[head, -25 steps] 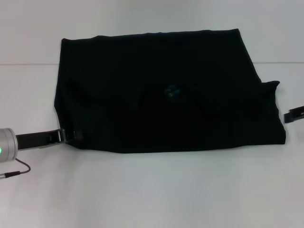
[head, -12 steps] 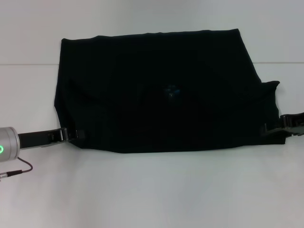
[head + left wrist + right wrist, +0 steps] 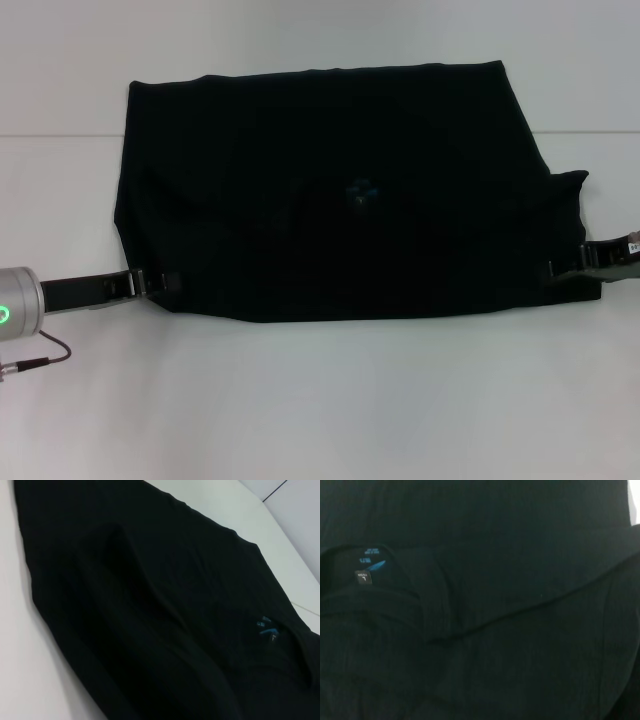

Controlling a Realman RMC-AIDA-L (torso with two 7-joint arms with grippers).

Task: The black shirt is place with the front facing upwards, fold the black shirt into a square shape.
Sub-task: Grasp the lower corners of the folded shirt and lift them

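The black shirt (image 3: 350, 190) is laid flat across the middle of the white bench (image 3: 320, 400), already folded into a wide, roughly rectangular shape w/ one long straight edge toward the robot and another at the far side. A small blue neck label (image 3: 361, 190) is seen near the centre of the fabric in the head view; a size "L" is visible in the right wrist view. A short flap of cloth sticks out at the shirt's right side, approx. halfway along that edge.

The left claw (image 3: 150, 284) is positioned at the near-left corner of the shirt, low on the bench, w/ its tips touching the fabric edge. Whether its fingers are apart or pressed together cannot be told from the head view, and they are not shown in the left wrist view. A silver arm section w/ a green light is seen behind it, at the left border.

The right claw (image 3: 565, 268) is placed at the near-right corner of the shirt, its tips overlapping the dark cloth. Its state cannot be told either: black on black, and no fingers are shown in the right wrist view.

In the left wrist view the black shirt (image 3: 165, 610) fills most of the picture, w/ soft creases and the blue label (image 3: 265, 627). In the right wrist view, the frame is covered almost wholly by the shirt (image 3: 520, 580), w/ a folded seam running across and the label (image 3: 370, 566) by the collar.
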